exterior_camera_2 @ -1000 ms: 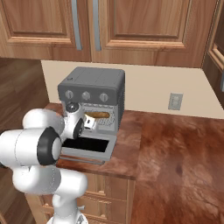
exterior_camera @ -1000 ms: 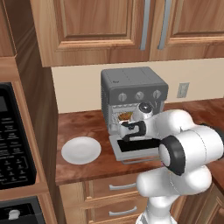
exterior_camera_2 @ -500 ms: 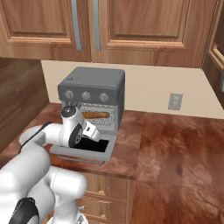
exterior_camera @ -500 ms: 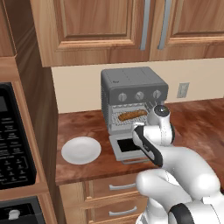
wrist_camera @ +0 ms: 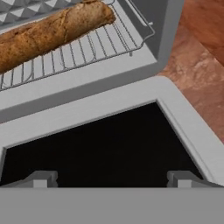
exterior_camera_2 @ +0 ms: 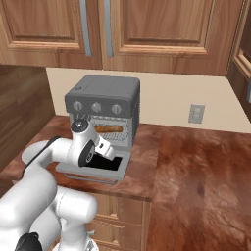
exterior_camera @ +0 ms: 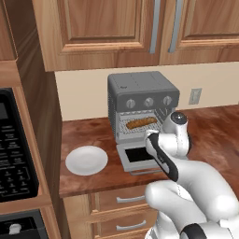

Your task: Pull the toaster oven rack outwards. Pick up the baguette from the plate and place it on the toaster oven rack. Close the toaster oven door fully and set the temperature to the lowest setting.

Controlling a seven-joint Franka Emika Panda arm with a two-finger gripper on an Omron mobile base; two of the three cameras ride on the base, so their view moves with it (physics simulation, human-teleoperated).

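Observation:
The dark-grey toaster oven (exterior_camera: 142, 93) stands at the back of the counter with three knobs (exterior_camera_2: 96, 107) above its opening. Its door (wrist_camera: 109, 103) lies folded down flat, dark glass upward. Inside the opening, the baguette (wrist_camera: 48, 33) lies across the wire rack (wrist_camera: 94, 46); it also shows in the left base view as a golden-brown baguette (exterior_camera: 141, 123). My gripper (wrist_camera: 113, 179) hovers just above the door's glass, open, with nothing between its fingertips (wrist_camera: 41, 179). The white plate (exterior_camera: 87, 160) sits bare on the counter, left of the oven.
A black microwave (exterior_camera: 14, 154) with a keypad fills the left wall unit. Wooden cabinets (exterior_camera_2: 147, 34) hang above the oven. A wall outlet (exterior_camera_2: 196, 113) is on the backsplash. The brown counter (exterior_camera_2: 196, 166) stretches to the right, with drawers (exterior_camera: 126, 200) below its front edge.
My hand has drawn back from the oven's opening and dropped low over the folded-down door. The baguette stays on the rack. The arm's elbow has swung toward the camera.

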